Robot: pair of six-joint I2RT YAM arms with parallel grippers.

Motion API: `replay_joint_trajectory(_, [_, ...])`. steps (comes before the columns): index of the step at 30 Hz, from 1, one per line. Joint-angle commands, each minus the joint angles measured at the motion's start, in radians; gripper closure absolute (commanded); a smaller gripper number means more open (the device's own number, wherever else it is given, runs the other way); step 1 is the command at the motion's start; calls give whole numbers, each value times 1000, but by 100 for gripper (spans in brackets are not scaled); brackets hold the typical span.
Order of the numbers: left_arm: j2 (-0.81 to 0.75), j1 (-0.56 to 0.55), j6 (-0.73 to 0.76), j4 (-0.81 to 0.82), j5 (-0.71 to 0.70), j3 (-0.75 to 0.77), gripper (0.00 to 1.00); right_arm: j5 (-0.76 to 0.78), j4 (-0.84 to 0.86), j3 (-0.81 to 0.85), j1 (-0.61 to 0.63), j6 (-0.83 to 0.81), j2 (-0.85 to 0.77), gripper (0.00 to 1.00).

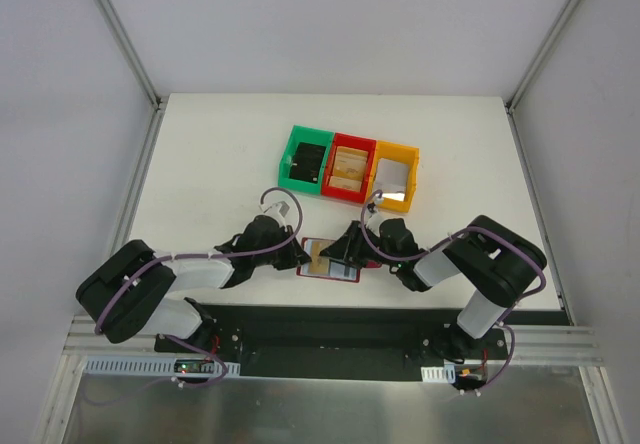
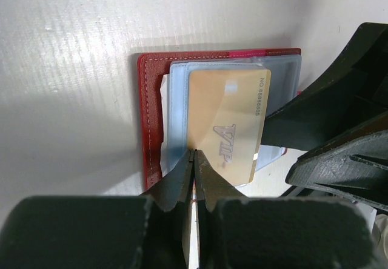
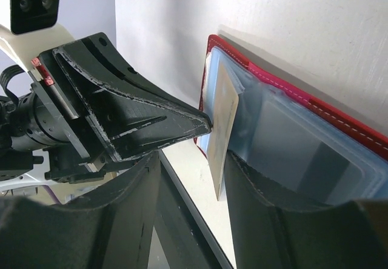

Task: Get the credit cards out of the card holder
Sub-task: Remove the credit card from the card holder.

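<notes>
Clearly mid-extraction: the left gripper (image 2: 193, 155) has its shut jaws pressed against 1 gold card (image 2: 227, 129) over the card holder (image 1: 335, 267), which lies open between both arms. The right gripper (image 1: 350, 249), jaws half-spread, is around the card's edge. Next, draw the card clear.

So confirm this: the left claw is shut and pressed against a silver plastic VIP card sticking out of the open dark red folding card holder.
Wrong colour: the plastic VIP card is gold, not silver, as the left wrist view shows. The left claw is shut and pressed against it, and it sticks out of the open dark red folding card holder.
</notes>
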Motion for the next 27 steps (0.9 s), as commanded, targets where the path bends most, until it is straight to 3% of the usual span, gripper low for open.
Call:
replay_joint_trajectory(1, [44, 9, 1, 36, 35, 12, 100, -37, 91, 15, 1, 11, 10, 51])
replay_joint_trajectory(16, [81, 9, -20, 92, 74, 2, 100, -69, 93, 43, 1, 16, 33, 52])
replay_joint_trajectory(27, [46, 14, -16, 66, 38, -11, 100, -60, 94, 21, -8, 19, 10, 66])
